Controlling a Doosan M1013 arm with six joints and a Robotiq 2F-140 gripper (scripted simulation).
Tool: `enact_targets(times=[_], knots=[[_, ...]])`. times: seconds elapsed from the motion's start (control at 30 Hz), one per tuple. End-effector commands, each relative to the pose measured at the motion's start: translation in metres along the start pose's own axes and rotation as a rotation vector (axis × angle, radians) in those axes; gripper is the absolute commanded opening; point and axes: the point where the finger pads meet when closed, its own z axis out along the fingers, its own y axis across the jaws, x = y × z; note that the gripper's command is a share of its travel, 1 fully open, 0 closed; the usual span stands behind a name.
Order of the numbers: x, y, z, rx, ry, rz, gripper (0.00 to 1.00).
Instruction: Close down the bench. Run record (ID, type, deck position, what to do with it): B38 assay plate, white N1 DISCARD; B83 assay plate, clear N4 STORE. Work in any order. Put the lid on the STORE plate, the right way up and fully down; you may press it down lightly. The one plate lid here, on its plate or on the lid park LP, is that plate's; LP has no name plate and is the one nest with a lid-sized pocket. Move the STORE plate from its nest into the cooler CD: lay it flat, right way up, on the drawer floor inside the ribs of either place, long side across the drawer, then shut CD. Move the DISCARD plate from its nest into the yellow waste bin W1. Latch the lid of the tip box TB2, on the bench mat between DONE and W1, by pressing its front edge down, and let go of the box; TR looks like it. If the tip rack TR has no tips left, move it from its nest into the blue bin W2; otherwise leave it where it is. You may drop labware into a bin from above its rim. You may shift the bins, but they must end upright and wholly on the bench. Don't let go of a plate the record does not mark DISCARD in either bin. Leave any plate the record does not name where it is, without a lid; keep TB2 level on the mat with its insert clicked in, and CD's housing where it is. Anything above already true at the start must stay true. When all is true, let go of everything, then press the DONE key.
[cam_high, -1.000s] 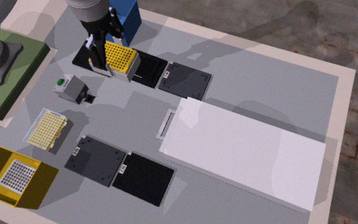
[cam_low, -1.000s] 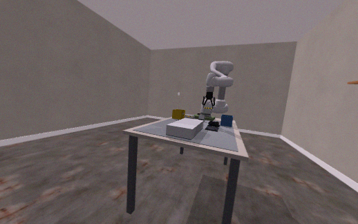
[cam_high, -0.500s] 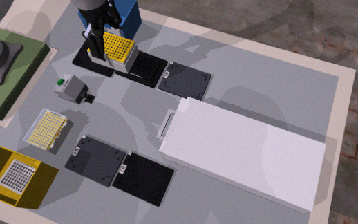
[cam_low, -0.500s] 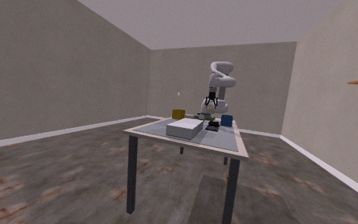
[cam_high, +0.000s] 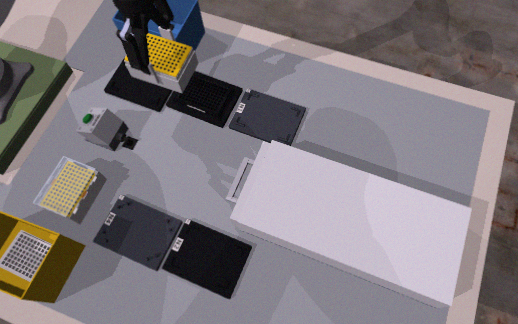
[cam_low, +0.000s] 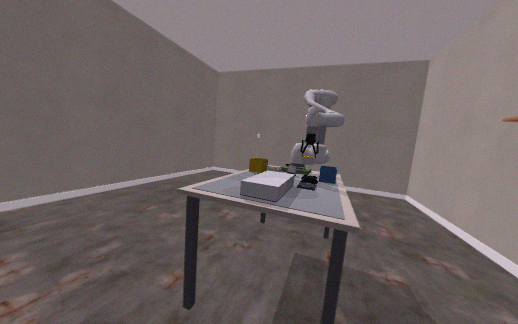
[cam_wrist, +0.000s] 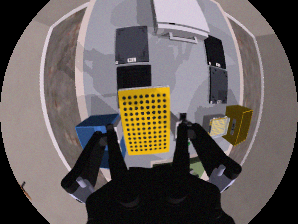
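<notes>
Tip rack (cam_high: 161, 59) — yellow grid up, clamped between the gripper (cam_high: 148, 49) fingers, hangs at the upper left of the top view, partly over the blue bin (cam_high: 186, 21). Best carry it fully past the near rim, level, then release — not sooner.
</notes>
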Motion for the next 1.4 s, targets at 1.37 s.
enact_targets(times=[1.37], knots=[[-0.059,-0.085,0.0,0.0,0.0,0.0,0.0]])
